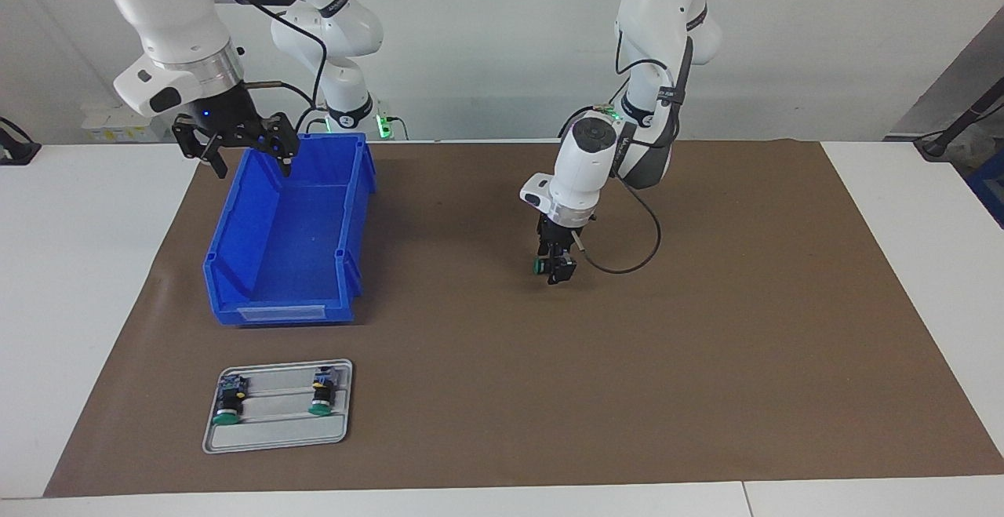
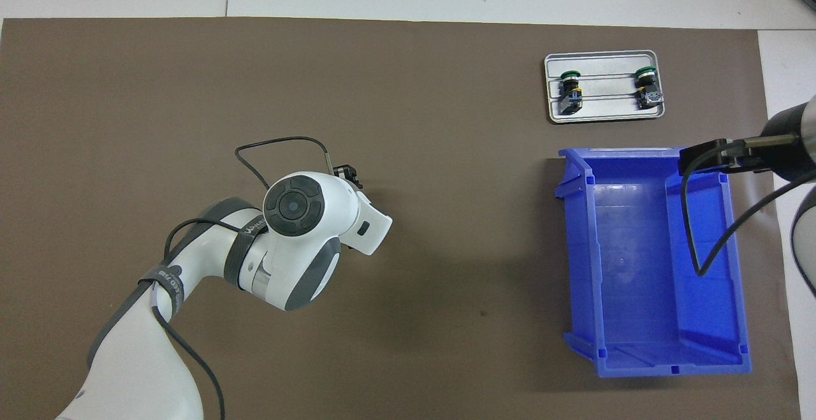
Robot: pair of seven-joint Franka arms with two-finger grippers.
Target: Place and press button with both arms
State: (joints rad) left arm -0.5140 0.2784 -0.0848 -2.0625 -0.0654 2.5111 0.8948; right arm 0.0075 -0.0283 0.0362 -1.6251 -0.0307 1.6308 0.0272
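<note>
The left gripper (image 1: 555, 267) hangs above the middle of the brown mat (image 1: 706, 344), its fingers clamped on a green-capped push button (image 1: 542, 266). The right gripper (image 1: 249, 154) waits with fingers spread wide above the tray-side end of an empty blue bin (image 1: 235, 297). Farther from the robots than the bin, a grey tray (image 1: 274, 438) holds two more buttons (image 1: 229, 405).

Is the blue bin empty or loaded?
Empty: the blue bin shows only bare floor in both views; nothing lies inside.
</note>
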